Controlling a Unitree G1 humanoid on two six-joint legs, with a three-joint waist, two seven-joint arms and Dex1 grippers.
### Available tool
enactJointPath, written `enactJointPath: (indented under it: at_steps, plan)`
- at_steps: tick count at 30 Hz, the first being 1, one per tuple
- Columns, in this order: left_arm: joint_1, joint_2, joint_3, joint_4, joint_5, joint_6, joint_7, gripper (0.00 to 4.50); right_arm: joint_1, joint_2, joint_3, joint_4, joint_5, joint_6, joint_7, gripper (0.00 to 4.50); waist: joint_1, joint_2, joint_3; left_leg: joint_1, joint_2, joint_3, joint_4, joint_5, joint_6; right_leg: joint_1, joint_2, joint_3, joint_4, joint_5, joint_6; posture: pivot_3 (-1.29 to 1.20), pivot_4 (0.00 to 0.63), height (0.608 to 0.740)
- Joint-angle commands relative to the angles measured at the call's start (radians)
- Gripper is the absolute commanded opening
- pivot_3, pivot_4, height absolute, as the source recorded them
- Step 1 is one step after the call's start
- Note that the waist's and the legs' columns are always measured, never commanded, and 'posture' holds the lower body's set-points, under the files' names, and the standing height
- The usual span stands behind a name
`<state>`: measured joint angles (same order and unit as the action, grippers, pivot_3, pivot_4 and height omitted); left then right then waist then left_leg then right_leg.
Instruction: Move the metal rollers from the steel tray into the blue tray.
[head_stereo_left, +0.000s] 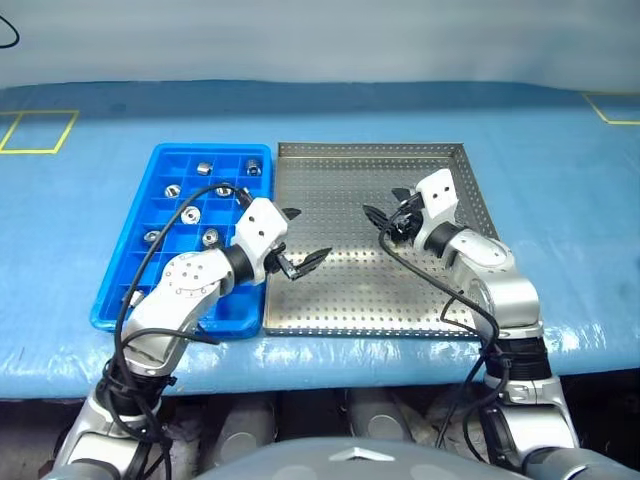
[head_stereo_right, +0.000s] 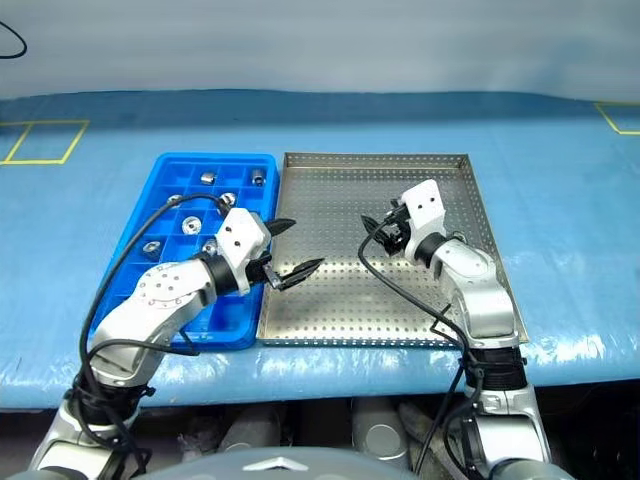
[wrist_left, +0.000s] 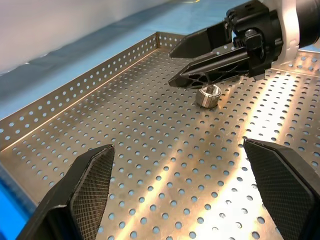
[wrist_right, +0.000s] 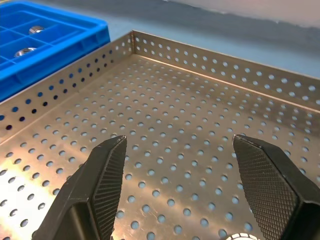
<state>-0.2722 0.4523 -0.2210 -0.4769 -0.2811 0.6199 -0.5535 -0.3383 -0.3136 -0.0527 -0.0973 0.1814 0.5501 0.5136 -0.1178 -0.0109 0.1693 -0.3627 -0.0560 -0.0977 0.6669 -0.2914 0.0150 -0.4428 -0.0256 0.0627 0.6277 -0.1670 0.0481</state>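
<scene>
I held my left gripper wide open and empty over the steel tray, while my half-open, empty right gripper lined up the last roller there.

shiny perforated steel tray, probably metal

**Lighting even; glare on metal**

Overhead light is bright and diffuse. Head views are sharp, with soft shadows. The steel tray shows streaked specular glare across its perforated floor. The fingers nearest each wrist camera are slightly soft.
</scene>
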Motion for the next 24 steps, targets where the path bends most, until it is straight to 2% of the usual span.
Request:
enactJointPath:
  at_steps: [1,24]
  plan:
    - [-0.008,-0.004,0.007,-0.028,0.005,-0.026,-0.004,4.5,-0.014,0.005,-0.023,0.042,0.013,-0.003,-0.033,3.55,-0.004,0.0,0.0,0.0,0.0,0.001,0.0,0.0,0.0,0.0,0.0,0.001,0.0,0.0,0.0,-0.17,0.15,0.74]
    - [0.035,0.021,0.034,-0.113,0.013,-0.015,0.035,4.5,-0.018,-0.018,-0.019,0.156,-0.008,-0.005,-0.113,3.55,-0.002,0.0,0.0,0.002,0.0,0.007,0.0,-0.001,0.003,0.0,0.001,0.006,0.0,0.002,0.003,-0.15,0.15,0.74]
